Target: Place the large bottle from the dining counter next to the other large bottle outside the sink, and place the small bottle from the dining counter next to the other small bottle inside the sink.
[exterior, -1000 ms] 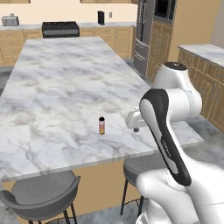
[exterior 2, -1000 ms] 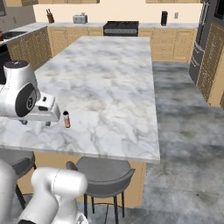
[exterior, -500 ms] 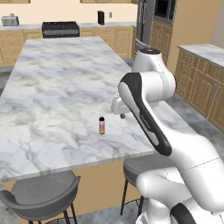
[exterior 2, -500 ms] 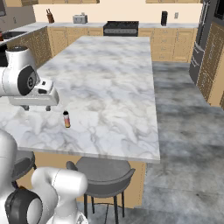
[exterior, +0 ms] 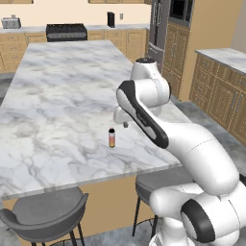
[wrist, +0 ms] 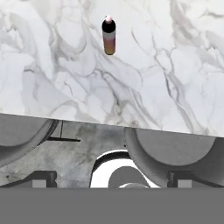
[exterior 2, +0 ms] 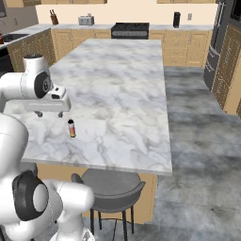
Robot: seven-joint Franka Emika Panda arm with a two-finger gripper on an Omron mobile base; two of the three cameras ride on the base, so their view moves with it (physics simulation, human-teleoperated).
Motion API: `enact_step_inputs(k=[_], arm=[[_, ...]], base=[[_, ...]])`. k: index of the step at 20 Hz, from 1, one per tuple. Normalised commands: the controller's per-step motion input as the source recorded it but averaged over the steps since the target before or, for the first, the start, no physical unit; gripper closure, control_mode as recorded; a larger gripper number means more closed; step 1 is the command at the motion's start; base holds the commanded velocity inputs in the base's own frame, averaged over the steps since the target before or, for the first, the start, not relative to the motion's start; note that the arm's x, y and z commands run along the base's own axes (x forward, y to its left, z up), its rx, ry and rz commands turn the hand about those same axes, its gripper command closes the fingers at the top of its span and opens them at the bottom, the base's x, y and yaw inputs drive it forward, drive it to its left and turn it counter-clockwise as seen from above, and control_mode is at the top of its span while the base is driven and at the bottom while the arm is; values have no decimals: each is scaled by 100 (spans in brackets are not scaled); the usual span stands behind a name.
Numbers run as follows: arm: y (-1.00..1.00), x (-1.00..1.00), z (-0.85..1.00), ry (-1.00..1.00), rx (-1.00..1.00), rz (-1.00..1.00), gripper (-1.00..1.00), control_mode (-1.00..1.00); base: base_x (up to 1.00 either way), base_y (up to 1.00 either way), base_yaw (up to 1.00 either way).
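The hand [exterior 2: 49, 113] hung spread wide and empty above the bench [exterior: 57, 96], holding and touching nothing, its two dark fingers pointing down near the stool-side edge, well short of the small bottle [exterior: 112, 138]. That small bottle, black-capped with a pale pink body fading to orange, stood upright and alone on the bench near the short edge that faces the stools, closer to the robot's end of the bench than to the far end by the stove. In the hand view it stood [wrist: 109, 36] well inside the bench edge, ahead of the fingers rather than between them.

To do the pickup well, I judged the hand should first come over the bottle so the cap sits midway between the fingers, then go straight down and close on the body below the cap. The bottle is slim and light-looking, so a sideways brush from one finger would probably tip it or roll it toward the edge.

Two grey stools [exterior: 48, 216] stood under that near edge. Wooden cabinets and a black stove [exterior 2: 130, 30] lined the far wall.
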Motion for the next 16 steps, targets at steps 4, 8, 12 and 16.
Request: enact_step_inputs(k=[4,8,12,16], arm=[[-2,15,-55,-9,2,0,-100,-100],[1,24,-10,-19,0,0,-100,-100],[4,33,0,-18,0,0,-100,-100],[1,15,0,-4,0,0,-100,-100]], base=[[0,0,0],[0,0,0],[0,0,0],[0,0,0]])
